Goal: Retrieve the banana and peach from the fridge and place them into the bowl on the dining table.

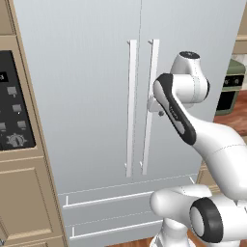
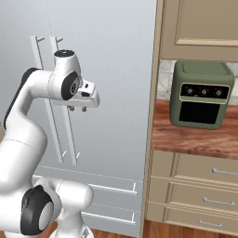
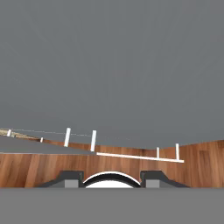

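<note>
Fridge [image 1: 87,96] doors were seen shut, filling most of the left base view from the upper left to just past the centre – a tall, pale silver-grey front, smooth and matte. Two long white bar handles [image 1: 131,108] were set upright, side by side, at the seam where the doors meet, and two drawers [image 1: 106,212] with thin white horizontal bars were stacked below them. In the right base view the same fridge was shown across the left and middle of the frame, bounded on its right by a tan cabinet post [image 2: 153,139].

The gripper [image 2: 77,109] was held at about mid-height of the handles, just in front of the right-hand door, its short fingers pointed downward. Whether anything was touched could not be told. No object was seen between the fingers; they were parted.

In the hand view the grey door face was spread over the upper frame, with the white drawer bars and a wood floor [image 3: 197,166] at the bottom.

An olive-green countertop oven [image 2: 202,95] was set on a wooden counter [image 2: 186,137] at the right – well apart from the arm.
</note>
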